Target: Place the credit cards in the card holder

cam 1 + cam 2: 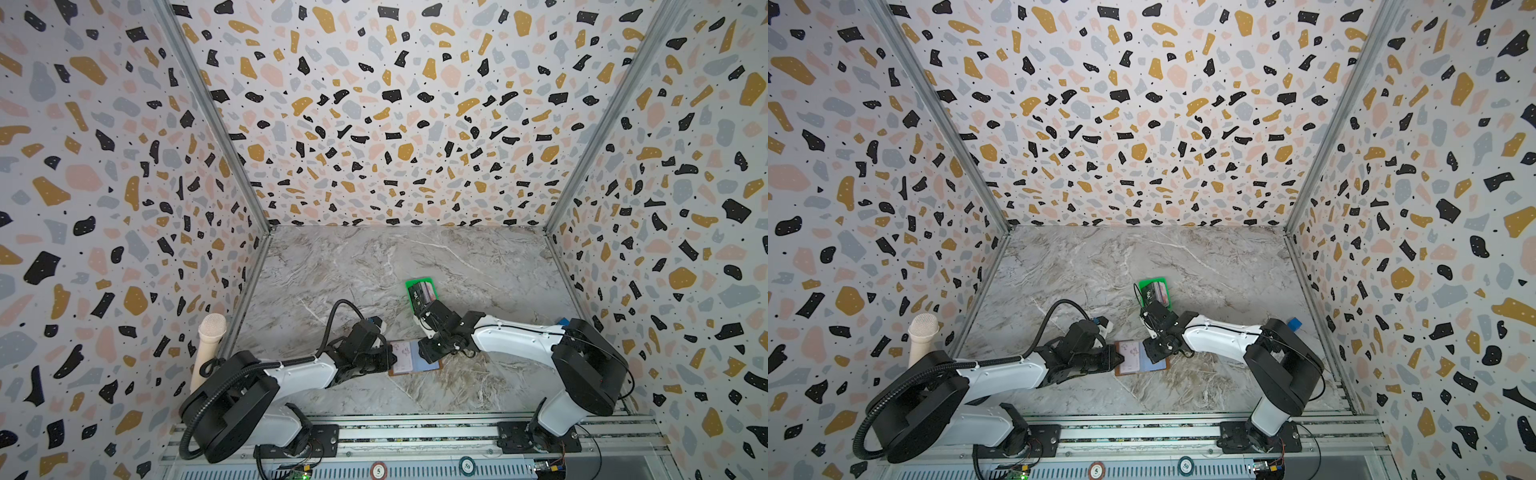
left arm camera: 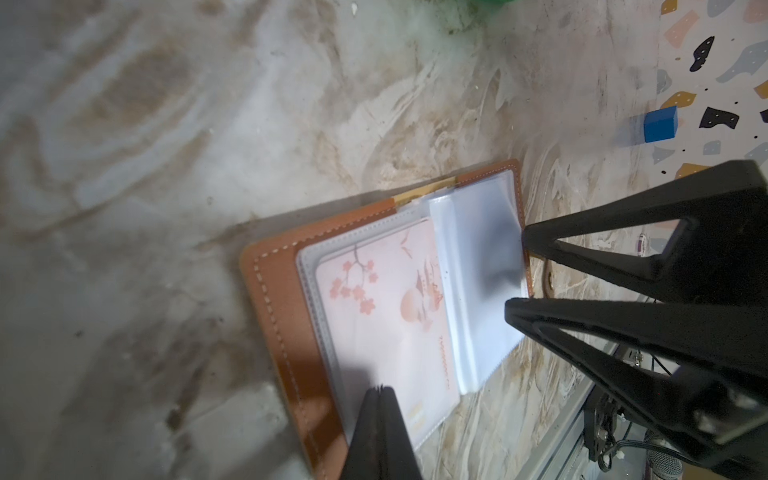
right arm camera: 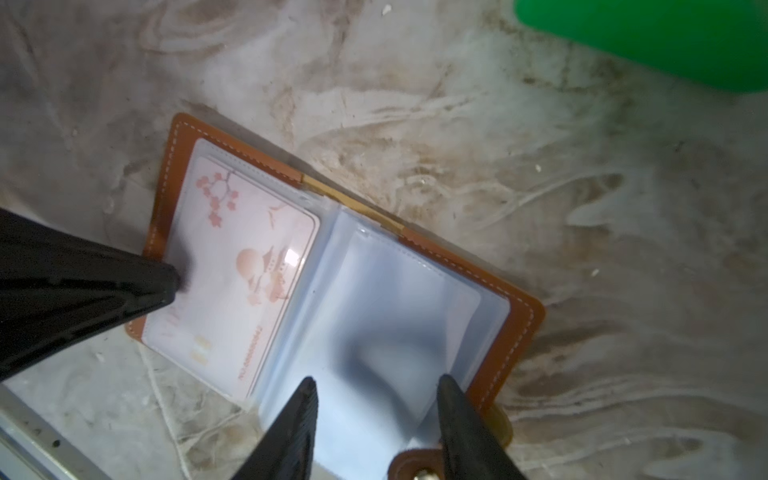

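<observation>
The tan card holder (image 1: 415, 358) (image 1: 1142, 358) lies open on the marble table between both arms. Its left page holds a pinkish blossom-print card (image 2: 386, 316) (image 3: 241, 282) inside a clear sleeve. My left gripper (image 2: 380, 388) (image 1: 395, 358) is shut, with its tip on that page's outer edge. My right gripper (image 3: 378, 380) (image 1: 424, 353) stands open over the empty clear sleeves (image 3: 395, 316) of the right page, its fingers straddling their edge near the snap tab. The other credit cards (image 1: 422, 293) (image 1: 1154, 291) sit stacked in the green tray further back.
The green tray (image 1: 415, 283) (image 3: 665, 37) stands just behind the right wrist. A small blue cube (image 1: 563, 321) (image 2: 660, 124) sits near the right wall. A beige microphone (image 1: 210, 336) leans at the left wall. Aluminium rails run along the front edge.
</observation>
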Controlling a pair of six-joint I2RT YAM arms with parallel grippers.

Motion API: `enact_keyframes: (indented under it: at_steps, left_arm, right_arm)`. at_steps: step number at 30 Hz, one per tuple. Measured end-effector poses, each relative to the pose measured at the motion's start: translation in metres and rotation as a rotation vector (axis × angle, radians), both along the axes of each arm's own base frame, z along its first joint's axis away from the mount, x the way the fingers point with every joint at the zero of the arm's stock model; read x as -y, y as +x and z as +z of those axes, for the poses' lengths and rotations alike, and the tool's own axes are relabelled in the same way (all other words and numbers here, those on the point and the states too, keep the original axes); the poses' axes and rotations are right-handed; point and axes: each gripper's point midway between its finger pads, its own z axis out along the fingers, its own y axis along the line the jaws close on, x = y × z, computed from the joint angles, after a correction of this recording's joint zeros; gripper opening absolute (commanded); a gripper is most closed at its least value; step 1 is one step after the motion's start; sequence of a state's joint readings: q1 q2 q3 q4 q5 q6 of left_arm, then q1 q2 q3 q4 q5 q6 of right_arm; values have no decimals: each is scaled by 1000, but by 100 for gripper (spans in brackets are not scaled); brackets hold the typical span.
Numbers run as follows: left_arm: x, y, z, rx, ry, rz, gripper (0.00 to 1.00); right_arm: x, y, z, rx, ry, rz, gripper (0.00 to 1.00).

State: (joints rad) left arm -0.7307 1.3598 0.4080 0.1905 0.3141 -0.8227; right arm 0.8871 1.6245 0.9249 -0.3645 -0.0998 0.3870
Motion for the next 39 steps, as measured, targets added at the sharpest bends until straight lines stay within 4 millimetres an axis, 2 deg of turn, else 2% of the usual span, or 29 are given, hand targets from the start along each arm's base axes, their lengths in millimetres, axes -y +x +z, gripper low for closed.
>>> enact_keyframes:
  at_steps: [11, 32, 39]
  left_arm:
    - [6, 3, 0, 13, -18, -8, 0]
    - [16, 7, -2, 28, -67, -21, 0]
    - [16, 6, -2, 26, -92, -5, 0]
  right_arm:
    - [-2, -1, -5, -17, 13, -1, 49]
    - [-36, -21, -1, -97, 143, 82, 51]
    - [-49, -22, 10, -102, 189, 100, 51]
